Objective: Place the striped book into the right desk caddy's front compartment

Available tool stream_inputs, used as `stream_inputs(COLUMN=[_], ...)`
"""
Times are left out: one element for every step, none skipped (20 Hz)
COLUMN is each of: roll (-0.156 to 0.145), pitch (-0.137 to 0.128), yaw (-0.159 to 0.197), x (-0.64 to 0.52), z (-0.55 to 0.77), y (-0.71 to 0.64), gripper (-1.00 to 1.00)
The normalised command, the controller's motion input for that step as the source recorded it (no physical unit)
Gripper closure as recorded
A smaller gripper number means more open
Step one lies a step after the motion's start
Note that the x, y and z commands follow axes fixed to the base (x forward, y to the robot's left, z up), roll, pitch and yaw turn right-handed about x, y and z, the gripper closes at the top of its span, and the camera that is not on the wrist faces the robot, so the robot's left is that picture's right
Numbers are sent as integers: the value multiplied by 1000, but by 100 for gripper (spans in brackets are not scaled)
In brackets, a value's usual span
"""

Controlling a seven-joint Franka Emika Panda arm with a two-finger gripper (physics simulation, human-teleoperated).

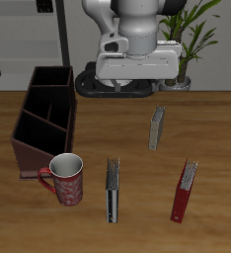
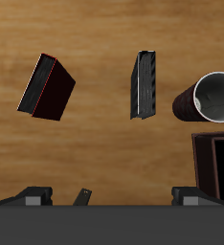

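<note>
So the arm is hanging high near the back of the table, top middle of the exterior view, and the gripper (image 1: 137,81) isn't carrying anything. The jaws are spread wide; the wrist camera catches the tips far apart, at the bottom left and bottom right. The striped book (image 1: 112,190) is sitting near the table's front edge, in the lower middle of the exterior frame, upright on its edge, right next to the red patterned mug (image 1: 65,178) but not touching it. Key thing for the grab: the book is lying forward of the gripper and well below it, with its long axis running front to back, roughly pointing at the robot base. In the wrist shot the striped book (image 2: 144,84) is standing almost vertical in the picture, so I'm guessing little wrist twist is needed, mostly a reach forward and down. The right desk caddy (image 1: 46,114) is waiting in the exterior frame's left part, just behind the mug. The red book (image 1: 184,190) and the grey-olive book (image 1: 157,126) are standing well apart from the target.
</note>
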Motion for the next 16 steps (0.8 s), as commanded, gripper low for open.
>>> stream_inputs(roll=[112, -45, 27, -10, 35, 0, -58, -95, 0, -31, 56, -50, -8, 13, -57, 0], pitch=[113, 36, 75, -55, 42, 0, -84, 106, 0, 29, -45, -9, 32, 3, -65, 0], yaw=[65, 144, -84, 212, 176, 0, -97, -56, 0, -85, 142, -19, -96, 116, -19, 0], x=[687, 602, 547, 519, 698, -42, 880, 699, -39, 463, 470, 240, 366, 344, 378, -69], z=[-251, -192, -199, -127, -219, -6, -222, -276, 10, -91, -73, -42, -126, -96, -35, -32], y=[59, -170, -174, -109, -233, 8, -343, -327, 3, -140, 46, -209, -73, 33, -104, -45], gripper=[-100, -100, -100, -100, -100, -100, -100, -100, -100, -100, -100, -100, -100, -100, -100, -100])
